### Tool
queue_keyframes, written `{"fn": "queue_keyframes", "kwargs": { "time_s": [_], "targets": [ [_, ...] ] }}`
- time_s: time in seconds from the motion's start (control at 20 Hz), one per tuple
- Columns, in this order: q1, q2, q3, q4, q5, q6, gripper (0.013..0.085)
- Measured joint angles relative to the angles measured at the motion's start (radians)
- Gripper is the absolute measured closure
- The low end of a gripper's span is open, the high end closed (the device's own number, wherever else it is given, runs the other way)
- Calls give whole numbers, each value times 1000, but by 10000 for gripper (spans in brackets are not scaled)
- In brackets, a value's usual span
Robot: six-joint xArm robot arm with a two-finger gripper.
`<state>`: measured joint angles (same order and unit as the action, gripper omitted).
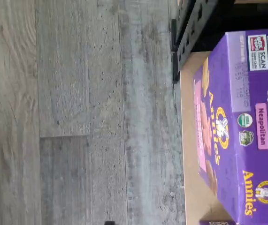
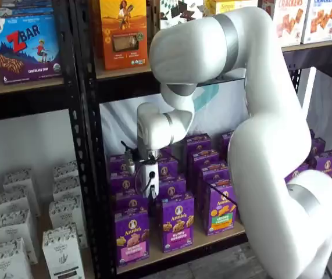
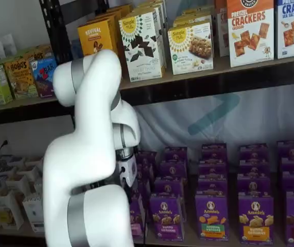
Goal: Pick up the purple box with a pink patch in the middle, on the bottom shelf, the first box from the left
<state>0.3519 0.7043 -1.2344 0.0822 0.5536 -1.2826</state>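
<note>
- While the wrist view shows no fingers at all, it does show the purple box (image 1: 246, 126) standing on the tan board of the bottom shelf (image 1: 190, 140), by the black rack upright (image 1: 190, 33) at the shelf's end, with grey plank floor (image 1: 77, 112) beyond the edge; its pink patch reads "Neapolitan".
- In a shelf view the gripper (image 2: 149, 181) hangs at the front row, just beside the purple box (image 2: 132, 235), which stands untouched at the row's left end; the fingers are not plain to see, but I judge the jaws spread wide and empty.
- In a shelf view the arm (image 3: 92, 154) hides most of that box; only the gripper's white body (image 3: 128, 171) shows.
- Judged so: approach nearly done; descent, grasp and lift remain.
</note>
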Motion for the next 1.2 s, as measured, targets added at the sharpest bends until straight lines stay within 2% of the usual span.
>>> {"fn": "queue_keyframes", "kwargs": {
  "time_s": [0.05,0.1,0.15,0.25,0.65,0.85,1.2],
  "targets": [
    [0,0,3,21,-9,-19,130],
    [0,-1,11,75,-32,-67,130],
    [-1,0,12,99,-42,-90,130],
    [-3,4,8,115,-50,-104,130],
    [-1,34,-2,125,-125,-114,130],
    [2,63,-26,101,-140,-91,130],
    [5,132,-78,89,-171,-79,130]
  ]
}}
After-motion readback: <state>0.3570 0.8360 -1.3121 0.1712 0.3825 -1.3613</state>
